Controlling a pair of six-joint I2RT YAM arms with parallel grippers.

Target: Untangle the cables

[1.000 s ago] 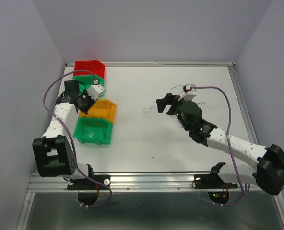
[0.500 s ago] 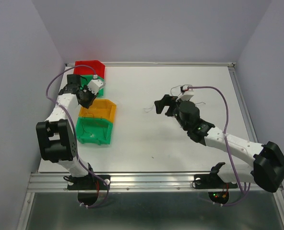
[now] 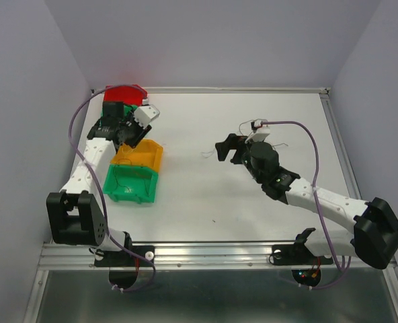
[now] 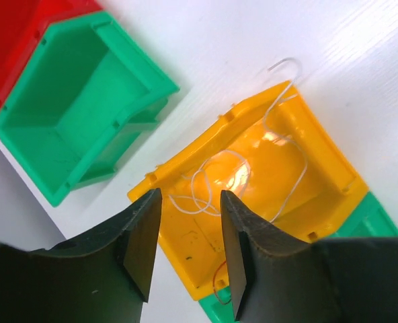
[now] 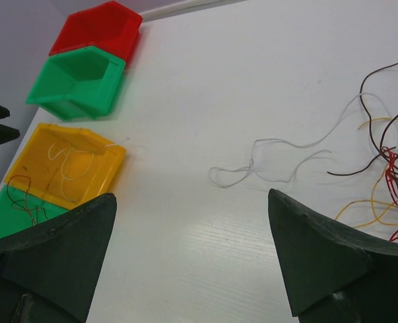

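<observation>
My left gripper (image 4: 189, 202) (image 3: 127, 138) hangs over the yellow bin (image 4: 206, 249) with its jaws apart and nothing between them. A thin white cable (image 4: 284, 60) lies curled in that bin, one end hooked over the far rim. My right gripper (image 5: 192, 198) (image 3: 229, 149) stands wide open and empty well above the table. Ahead of it lies a loose whitish-grey cable (image 5: 280, 145) (image 3: 207, 155). To its right is a tangle of red, yellow and dark cables (image 5: 390, 182), partly cut off by the frame.
Several bins stand in a row at the left: a red bin (image 3: 122, 93), a green bin (image 5: 78, 81), the yellow bin (image 3: 145, 155), and a near green bin (image 3: 128, 182) holding a reddish wire (image 5: 17, 195). Walls enclose the table.
My left gripper's jaws have opened and the wrist has swung toward the back over the bins; the white cable lies free in the yellow bin. The right arm has barely moved.
</observation>
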